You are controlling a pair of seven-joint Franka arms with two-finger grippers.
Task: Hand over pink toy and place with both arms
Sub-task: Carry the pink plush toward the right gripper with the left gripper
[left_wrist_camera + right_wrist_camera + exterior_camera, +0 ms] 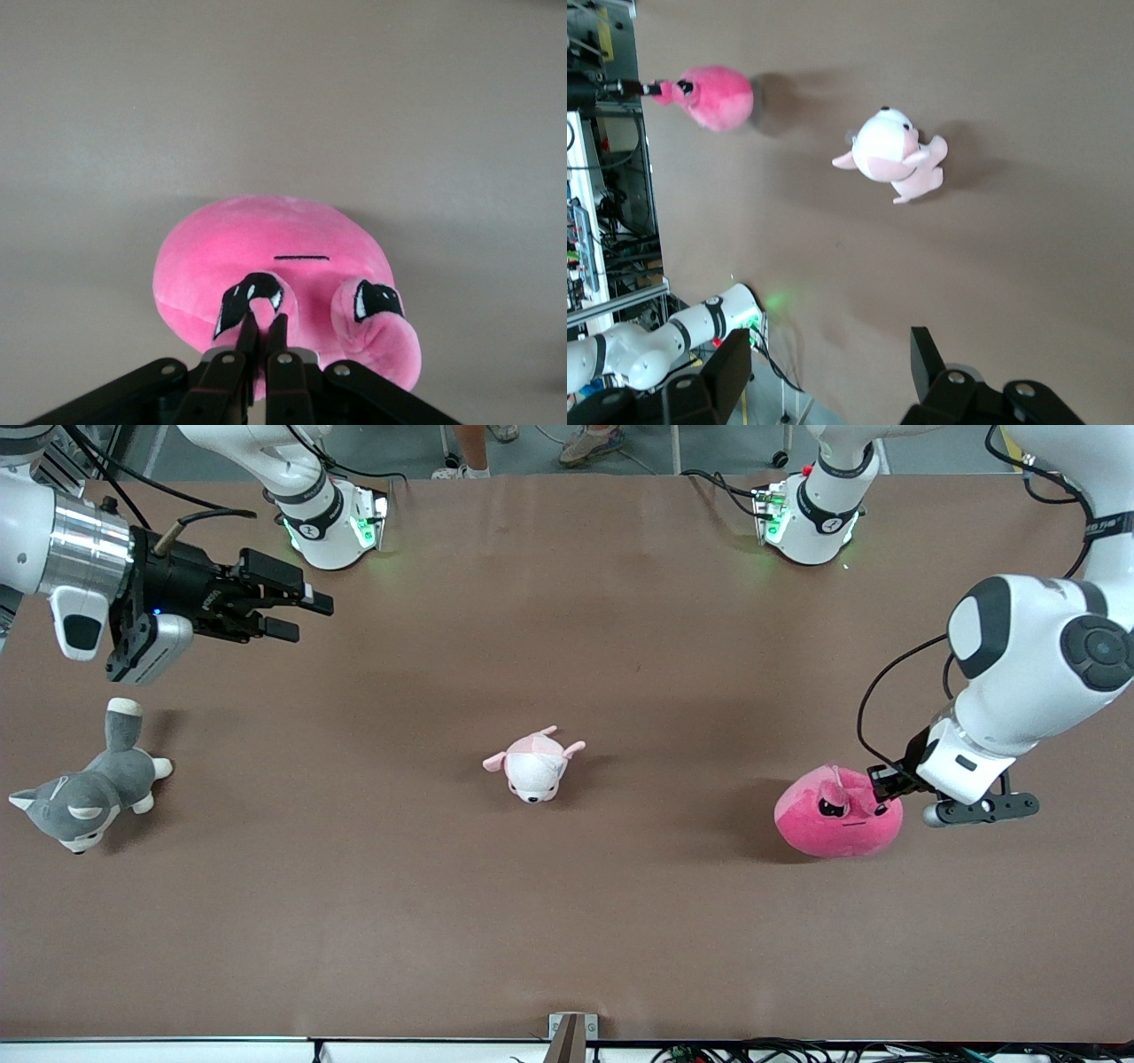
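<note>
The hot-pink toy is held in the air over the brown table toward the left arm's end. My left gripper is shut on one of its small ears. In the left wrist view the gripper pinches that ear just above a black eye of the toy. My right gripper is open and empty, held in the air over the right arm's end of the table. In the right wrist view the right gripper stands wide open, and the pink toy shows far off.
A small pale pink-and-white plush animal lies at the table's middle; it also shows in the right wrist view. A grey-and-white plush dog lies at the right arm's end, below the right gripper. The arm bases stand along the table's top edge.
</note>
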